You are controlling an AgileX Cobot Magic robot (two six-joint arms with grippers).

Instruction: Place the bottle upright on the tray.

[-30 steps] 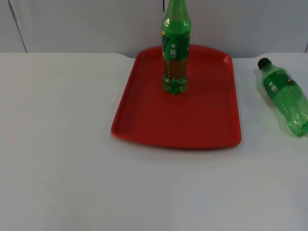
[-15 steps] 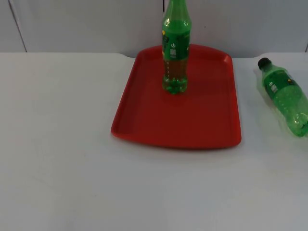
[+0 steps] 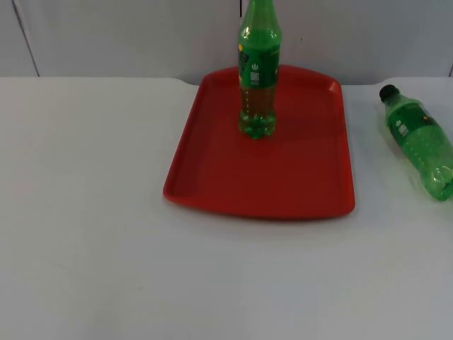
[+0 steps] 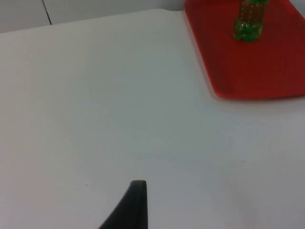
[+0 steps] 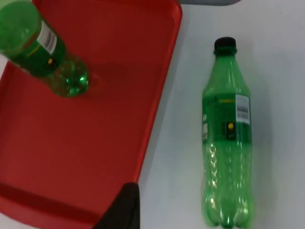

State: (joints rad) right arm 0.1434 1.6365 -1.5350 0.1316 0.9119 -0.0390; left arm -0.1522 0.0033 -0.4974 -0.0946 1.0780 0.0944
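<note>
The white bench (image 3: 92, 212) lay broad and bare left of and in front of the red tray (image 3: 297, 177), whose far edge sat near the grey partition wall (image 3: 127, 35). One green bottle (image 3: 257, 71) stood upright on the tray's far half. A second bottle (image 3: 419, 142) lay on its side on the bench, right of the tray and apart from it, cap toward the wall. Nothing had shifted since a second earlier. Whether the left pincer (image 4: 131, 207) or right pincer (image 5: 124, 207) stood apart or together, I cannot tell.
</note>
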